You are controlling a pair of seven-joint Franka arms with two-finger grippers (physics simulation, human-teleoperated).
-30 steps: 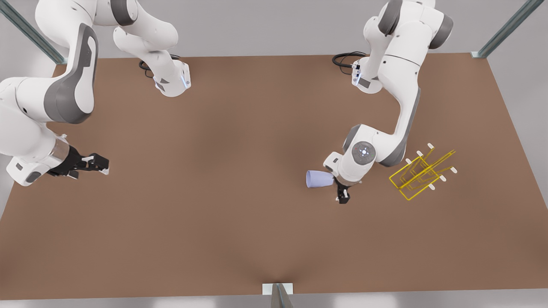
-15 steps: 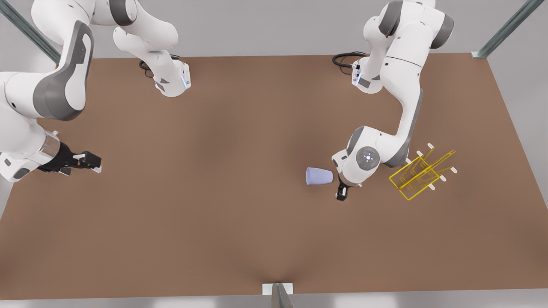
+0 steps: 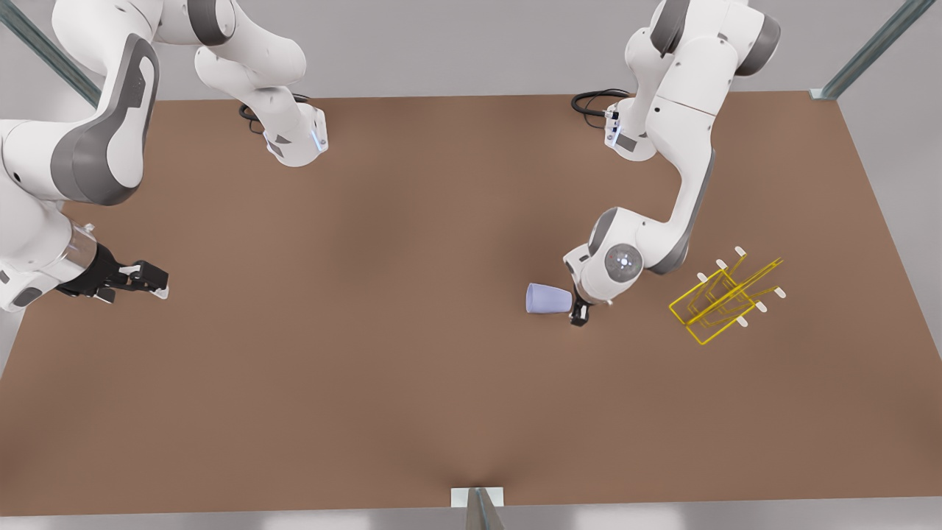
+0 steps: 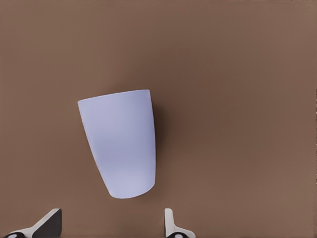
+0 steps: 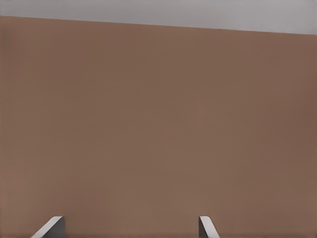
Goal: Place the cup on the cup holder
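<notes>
The lavender-blue cup (image 3: 548, 299) lies on its side on the brown table, its wide mouth toward the front view's left. In the left wrist view the cup (image 4: 121, 141) lies just beyond the fingertips, narrow base nearest them. My left gripper (image 3: 579, 315) hangs low right by the cup's base, open (image 4: 110, 229), holding nothing. The yellow wire cup holder (image 3: 725, 298) stands a short way toward the front view's right of that arm. My right gripper (image 3: 158, 283) waits open (image 5: 129, 230) over bare table at the front view's far left.
Both arm bases (image 3: 294, 143) (image 3: 625, 136) stand at the table's far edge with black cables beside them. A metal post (image 3: 478, 504) rises at the middle of the near edge. Bare brown table (image 3: 383, 331) spreads between the two grippers.
My left gripper has shifted toward the table's far side, closing in on the cup's base. The right arm has drawn back a little toward the front view's left. The cup has rolled slightly toward the far side.
</notes>
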